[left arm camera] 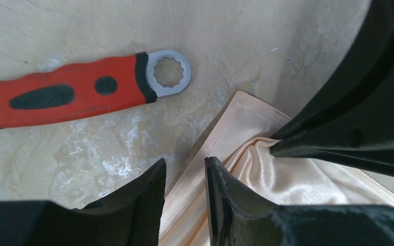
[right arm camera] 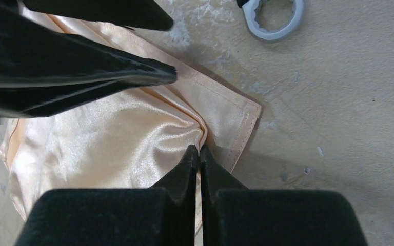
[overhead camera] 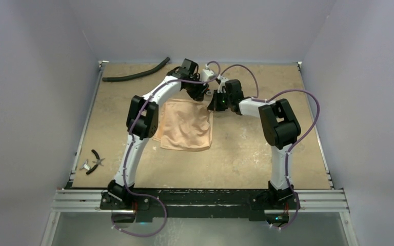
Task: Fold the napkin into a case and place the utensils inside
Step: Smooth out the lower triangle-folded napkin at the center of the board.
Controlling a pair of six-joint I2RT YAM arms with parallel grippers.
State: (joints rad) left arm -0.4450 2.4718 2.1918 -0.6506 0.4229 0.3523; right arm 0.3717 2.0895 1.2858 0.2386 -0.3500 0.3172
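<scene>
Napkin (overhead camera: 184,125) lies spread just left of the table's (overhead camera: 267,154) middle, peach-orange and a little rumpled, and both arms are bent in over its far right corner. Right gripper (right arm camera: 199,151) has its jaws pressed tight together on a raised pleat of cloth just inside that corner, and the shiny fabric puckers up into the tips. Left gripper (left arm camera: 184,169) sits close beside it, jaws apart by a narrow gap, the hemmed edge of the napkin running up between its two fingers, nothing clamped.

It's crowded in there. From the left wrist, the right gripper's black body fills the right side and covers part of the cloth. From the right wrist, the left arm's fingers (right arm camera: 82,69) cut across the upper left, over the napkin. From above, the two wrists hide the corner altogether.

Red-handled wrench (left arm camera: 66,97) lies on bare table just beyond the corner, its ring end toward the cloth, near but not touching. Curved black hose (overhead camera: 136,75) lies at the far left, well apart. Black-handled pliers (overhead camera: 96,161) rest by the near left edge.
</scene>
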